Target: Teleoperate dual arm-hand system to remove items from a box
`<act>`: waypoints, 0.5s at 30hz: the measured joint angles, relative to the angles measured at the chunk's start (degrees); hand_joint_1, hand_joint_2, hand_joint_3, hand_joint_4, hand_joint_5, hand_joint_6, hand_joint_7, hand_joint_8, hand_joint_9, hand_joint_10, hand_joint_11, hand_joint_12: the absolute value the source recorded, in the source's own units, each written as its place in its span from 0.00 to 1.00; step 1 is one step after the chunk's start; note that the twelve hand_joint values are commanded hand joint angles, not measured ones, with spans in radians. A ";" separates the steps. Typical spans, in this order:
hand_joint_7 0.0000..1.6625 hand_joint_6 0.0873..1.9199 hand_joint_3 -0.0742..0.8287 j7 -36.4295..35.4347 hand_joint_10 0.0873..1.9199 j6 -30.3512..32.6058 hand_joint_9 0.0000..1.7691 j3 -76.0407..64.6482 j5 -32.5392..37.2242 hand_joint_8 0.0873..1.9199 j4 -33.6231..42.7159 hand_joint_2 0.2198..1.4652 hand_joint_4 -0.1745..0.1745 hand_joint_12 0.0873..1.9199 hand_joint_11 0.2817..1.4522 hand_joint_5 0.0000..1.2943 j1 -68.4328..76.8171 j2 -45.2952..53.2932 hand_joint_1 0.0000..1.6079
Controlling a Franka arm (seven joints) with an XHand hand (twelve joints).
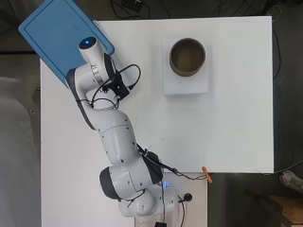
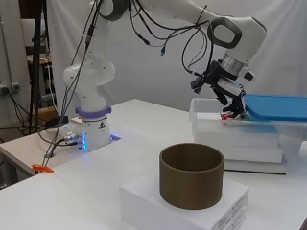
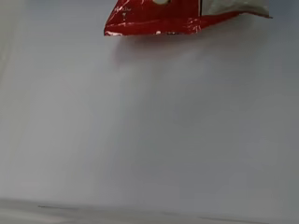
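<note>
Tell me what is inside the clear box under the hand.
The hand reaches into the clear box at a red packet; the blue lid hides the rest.

Brown round container [image 2: 191, 176] on white block [image 2: 184, 204], orange clip [image 2: 41, 168] at table [image 2: 57, 191] edge

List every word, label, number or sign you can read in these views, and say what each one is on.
No text can be read.
White box under the brown cylinder: small dark print on its front edge, too small to read.
Red packet by the hand: shiny wrapper with a pale patch, no legible lettering.
Blue lid and clear bin: no markings visible.
</note>
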 joint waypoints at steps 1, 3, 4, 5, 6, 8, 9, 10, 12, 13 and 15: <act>0.50 0.76 0.12 0.78 0.90 -0.39 0.61 0.05 -0.56 0.85 0.34 0.87 0.99 0.82 0.40 0.47 0.08 -0.33 0.48; 0.49 0.34 0.09 3.20 0.94 -2.26 0.59 0.01 -0.51 0.94 0.93 0.85 0.60 0.89 0.37 0.47 0.34 -0.30 0.37; 0.50 0.17 0.08 5.00 0.93 -3.74 0.59 -0.03 -0.26 0.94 2.02 0.83 0.50 0.90 0.36 0.50 0.54 0.20 0.35; 0.51 0.07 0.08 7.15 0.93 -5.44 0.60 -0.07 0.06 0.94 3.60 0.82 0.48 0.91 0.37 0.54 0.74 0.79 0.34; 0.43 0.01 0.08 8.87 0.65 -6.71 0.50 -0.09 0.30 0.65 4.83 0.81 0.48 0.65 0.29 0.50 0.91 1.36 0.30; 0.22 0.00 0.08 11.32 0.18 -8.26 0.27 -0.11 0.38 0.17 6.48 0.77 0.44 0.19 0.16 0.28 1.19 2.86 0.24; 0.14 0.00 0.07 11.61 0.07 -8.71 0.20 -0.10 0.09 0.06 6.81 0.75 0.44 0.07 0.12 0.20 1.35 3.50 0.22; 0.10 0.00 0.07 11.48 0.01 -9.21 0.15 -0.15 -0.21 0.00 7.01 0.74 0.45 0.01 0.10 0.16 1.52 4.09 0.19; 0.07 0.00 0.07 11.03 0.00 -10.10 0.11 -0.44 -0.93 0.00 7.89 0.72 0.47 0.00 0.08 0.11 1.89 5.99 0.16; 0.06 0.00 0.07 10.95 0.00 -10.32 0.10 -0.62 -1.35 0.00 8.77 0.71 0.47 0.00 0.07 0.10 2.03 7.19 0.16; 0.05 0.00 0.07 10.43 0.00 -10.52 0.09 -0.88 -2.18 0.00 10.99 0.71 0.49 0.00 0.06 0.10 2.18 9.69 0.17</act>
